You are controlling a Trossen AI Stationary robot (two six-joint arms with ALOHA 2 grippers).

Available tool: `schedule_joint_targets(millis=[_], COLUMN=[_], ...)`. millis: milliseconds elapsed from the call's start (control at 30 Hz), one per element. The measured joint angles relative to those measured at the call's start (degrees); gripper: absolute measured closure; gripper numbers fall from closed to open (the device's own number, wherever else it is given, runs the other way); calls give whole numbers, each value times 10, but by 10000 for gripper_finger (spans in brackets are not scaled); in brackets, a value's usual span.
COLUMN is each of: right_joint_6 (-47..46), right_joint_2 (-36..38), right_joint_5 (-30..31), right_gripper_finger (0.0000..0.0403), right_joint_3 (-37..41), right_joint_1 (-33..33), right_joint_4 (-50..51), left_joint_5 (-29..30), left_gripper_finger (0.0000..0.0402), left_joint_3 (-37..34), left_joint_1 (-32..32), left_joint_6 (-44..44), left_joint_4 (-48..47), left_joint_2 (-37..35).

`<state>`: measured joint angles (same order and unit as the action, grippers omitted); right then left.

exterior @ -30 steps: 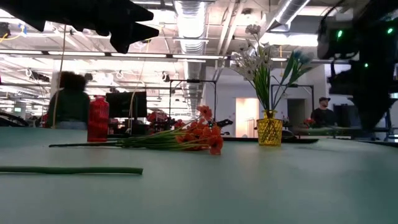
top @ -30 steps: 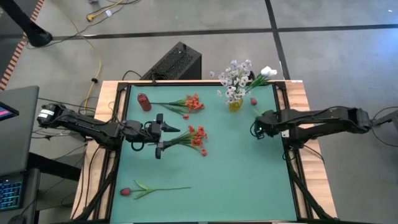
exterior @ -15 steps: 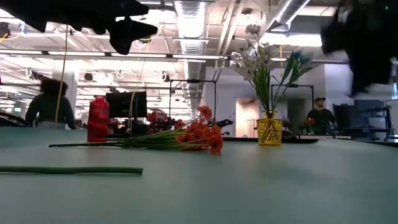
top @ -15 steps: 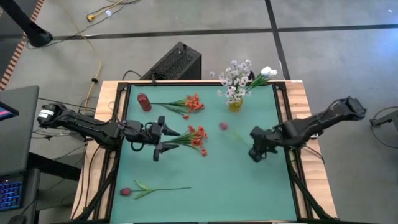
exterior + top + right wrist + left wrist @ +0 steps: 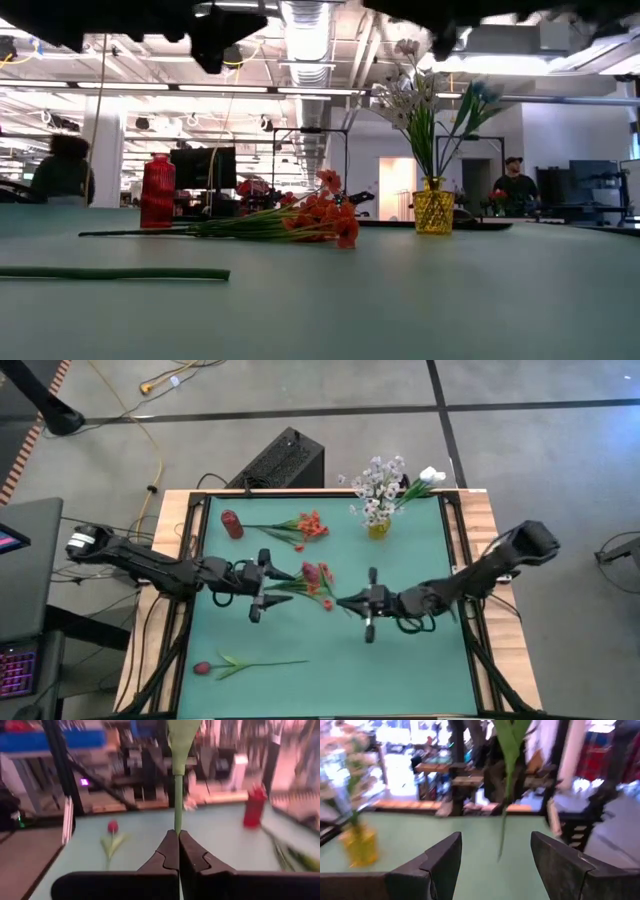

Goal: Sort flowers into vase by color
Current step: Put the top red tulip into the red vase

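A green stem (image 5: 178, 795) is clamped in the right gripper (image 5: 178, 851) mid-table (left gripper (image 5: 492, 865) part open); two vases (image 5: 378, 528) are seen.

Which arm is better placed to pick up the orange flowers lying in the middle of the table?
Left. The left tool is open, high above the stem end of the orange flowers, while the right tool is shut on a green stem and so not free.
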<state>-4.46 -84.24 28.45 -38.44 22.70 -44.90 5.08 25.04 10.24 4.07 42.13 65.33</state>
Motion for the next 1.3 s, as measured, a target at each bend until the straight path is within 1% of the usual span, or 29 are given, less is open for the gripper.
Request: schedule_joint_targets(millis=[100,167,233,333,467,567,633,833,933,1033,1133,1300], right_joint_6=[17,2,-20,-35,-30,-25,-17,-6,1,4,4,6], right_joint_2=[-52,-77,-100,-125,-149,-156,-155,-153,-153,-153,-153,-153], right_joint_5=[-36,-68,-87,-89,-90,-91,-90,-91,-90,-89,-88,-87], right_gripper_finger=[385,385,385,385,385,385,385,385,385,385,384,373], right_joint_3=[0,0,-5,-16,-36,-44,-47,-47,-47,-47,-47,-46], right_joint_1=[-24,-42,-57,-69,-71,-75,-75,-78,-78,-79,-79,-80], right_joint_4=[-105,-141,-147,-146,-147,-145,-143,-143,-142,-143,-142,-141], left_joint_5=[-8,1,3,2,9,-9,-18,-43,-48,-49,-51,-76], left_gripper_finger=[175,175,175,175,175,175,175,181,202,238,285,383], left_joint_3=[0,0,0,0,15,31,37,43,43,43,43,43], left_joint_1=[0,-2,-4,-12,-27,-35,-39,-47,-50,-52,-52,-52], left_joint_6=[-4,-6,-13,-10,20,31,35,33,33,34,28,5], left_joint_4=[87,147,206,277,288,289,290,287,283,281,281,281], left_joint_2=[64,104,138,181,223,247,257,257,255,255,255,255])
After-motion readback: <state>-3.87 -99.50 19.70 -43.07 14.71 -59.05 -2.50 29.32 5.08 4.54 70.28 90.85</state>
